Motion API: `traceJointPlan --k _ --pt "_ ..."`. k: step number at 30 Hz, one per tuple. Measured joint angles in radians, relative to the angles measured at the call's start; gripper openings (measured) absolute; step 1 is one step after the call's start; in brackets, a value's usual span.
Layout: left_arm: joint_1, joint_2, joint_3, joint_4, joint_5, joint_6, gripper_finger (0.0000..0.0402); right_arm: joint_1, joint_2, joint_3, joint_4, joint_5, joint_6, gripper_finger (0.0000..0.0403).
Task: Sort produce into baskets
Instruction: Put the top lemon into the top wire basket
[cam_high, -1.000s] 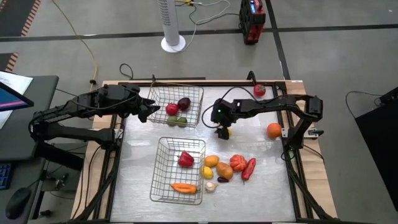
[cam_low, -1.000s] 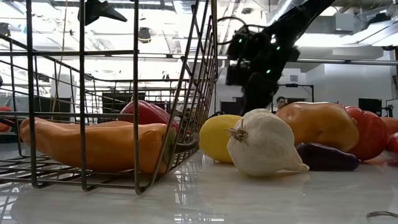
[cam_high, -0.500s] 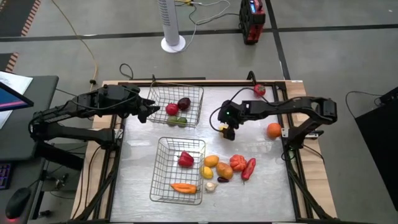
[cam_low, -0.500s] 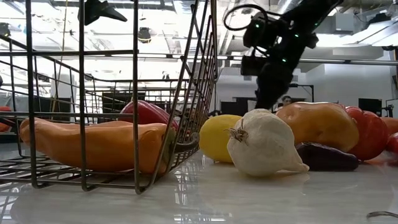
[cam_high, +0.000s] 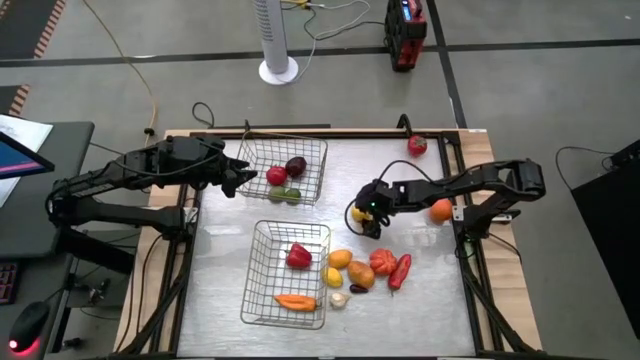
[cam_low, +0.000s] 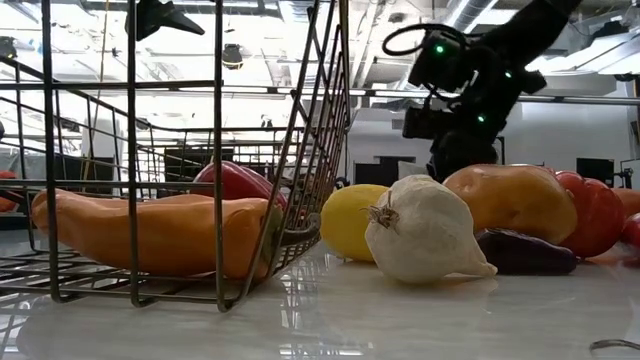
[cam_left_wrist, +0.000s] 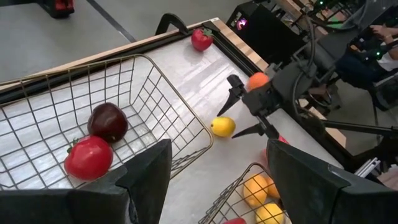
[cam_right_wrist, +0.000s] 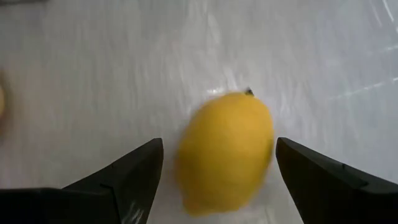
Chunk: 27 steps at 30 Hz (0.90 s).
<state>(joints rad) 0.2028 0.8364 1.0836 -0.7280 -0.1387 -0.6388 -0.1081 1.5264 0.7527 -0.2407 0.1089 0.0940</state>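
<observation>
A yellow lemon (cam_right_wrist: 225, 149) lies on the white table, right of the far basket (cam_high: 285, 170). My right gripper (cam_high: 362, 215) is low over the table and open. One finger stands on each side of the lemon without plainly touching it, as the left wrist view (cam_left_wrist: 231, 107) also shows. My left gripper (cam_high: 240, 178) is open and empty at the far basket's left edge. The far basket holds a red fruit (cam_high: 277, 176), a dark plum (cam_high: 296, 166) and a green piece (cam_high: 286, 194). The near basket (cam_high: 288, 272) holds a red pepper (cam_high: 299, 256) and an orange piece (cam_high: 295, 301).
A pile of loose produce lies right of the near basket: orange and yellow pieces (cam_high: 340, 262), white garlic (cam_high: 339, 298), a red tomato (cam_high: 383, 262) and a red pepper (cam_high: 401, 271). An orange (cam_high: 441, 209) lies near the right edge. A red fruit (cam_high: 417, 145) lies at the far right.
My right arm has sunk lower. Its gripper has gone a little toward the table's near and right edges, with the lemon staying close in front of its fingers.
</observation>
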Motion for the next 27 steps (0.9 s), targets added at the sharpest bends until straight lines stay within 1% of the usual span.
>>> traceJointPlan --k 4,6,13,17,20,23,27 --pt "0.0 0.0 0.0 0.0 0.0 -0.003 0.025 0.003 0.0 -0.058 0.083 0.0 0.007 0.0333" --pt "0.0 0.0 0.0 0.001 0.0 -0.004 0.025 0.001 -0.002 -0.072 0.08 0.0 0.006 0.032" --pt "0.0 0.0 0.0 0.001 0.001 -0.009 0.025 0.001 0.012 -0.068 0.115 -0.002 -0.025 0.025" --pt "0.0 0.0 0.0 0.002 0.025 -0.018 0.025 0.001 -0.003 -0.009 0.076 -0.004 -0.027 0.0219" --pt "0.0 0.0 0.0 0.004 0.03 -0.021 0.025 0.001 -0.017 0.077 0.068 -0.005 -0.05 0.0219" --pt "0.0 0.0 0.0 0.017 0.03 -0.021 0.025 -0.007 -0.017 0.18 0.068 -0.005 -0.065 0.0237" --pt "0.0 0.0 0.0 0.048 0.029 -0.021 0.025 -0.027 -0.001 0.297 0.138 -0.005 -0.09 0.0249"
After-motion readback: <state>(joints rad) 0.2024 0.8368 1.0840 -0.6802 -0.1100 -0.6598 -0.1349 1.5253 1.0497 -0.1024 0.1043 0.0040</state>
